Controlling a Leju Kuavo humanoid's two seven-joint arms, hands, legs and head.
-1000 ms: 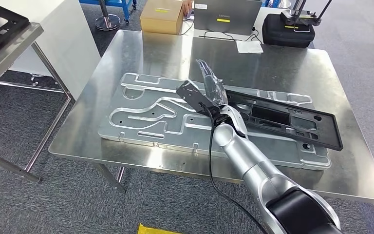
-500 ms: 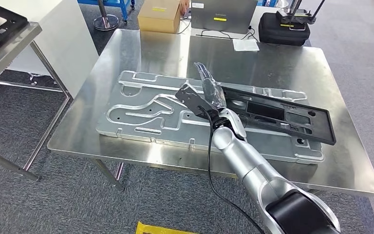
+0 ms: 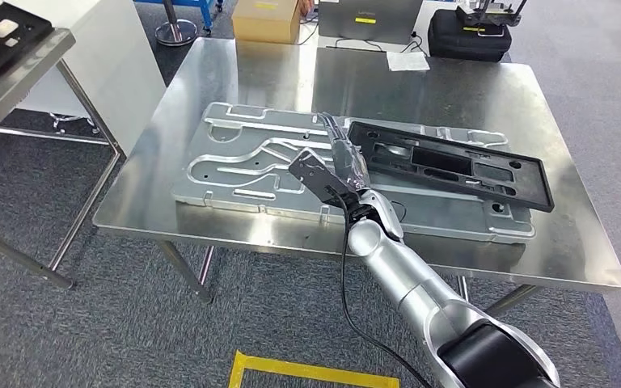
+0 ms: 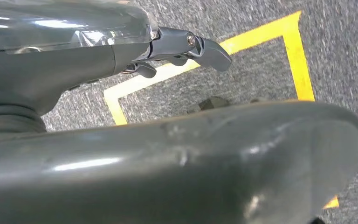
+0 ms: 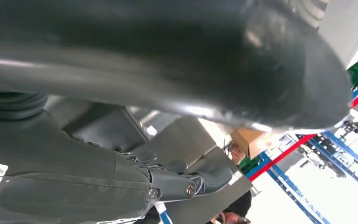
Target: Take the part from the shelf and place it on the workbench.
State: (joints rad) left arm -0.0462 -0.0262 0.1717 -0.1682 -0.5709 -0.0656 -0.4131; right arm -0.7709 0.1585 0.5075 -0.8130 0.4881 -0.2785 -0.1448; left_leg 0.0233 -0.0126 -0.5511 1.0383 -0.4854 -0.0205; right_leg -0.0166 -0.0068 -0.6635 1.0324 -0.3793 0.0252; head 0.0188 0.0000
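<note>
In the head view the black plastic frame (image 3: 451, 165) lies flat on the grey metal plate (image 3: 242, 158) that covers much of the steel tabletop (image 3: 485, 89), so the main work of the task looks done: the part is off the shelf and down on the workbench, and what seems left is only for the arm to clear away. The frame sits toward three o'clock on the tabletop, its long axis running from about ten o'clock to four o'clock, the narrower near end pointing at the right robot hand (image 3: 341, 155) and the far end reaching toward the tabletop's right edge. That robot hand hovers just beside the frame's ten o'clock end, fingers stretched out and apart, holding nothing as far as I can judge; whether a fingertip touches the frame's corner I cannot tell. At nine o'clock, well apart, a second black frame (image 3: 0, 36) rests on the grey shelf (image 3: 24, 77). At twelve o'clock beyond the tabletop stand a cardboard box (image 3: 267, 18) and a black case (image 3: 467, 36). In the left wrist view the left robot hand (image 4: 177, 46) hangs over grey carpet marked with yellow tape (image 4: 261, 35), fingers loosely extended with nothing in them. In the right wrist view the right robot hand shows its fingers (image 5: 200, 179) reaching out in front of the grey steel tabletop, nothing between them.
</note>
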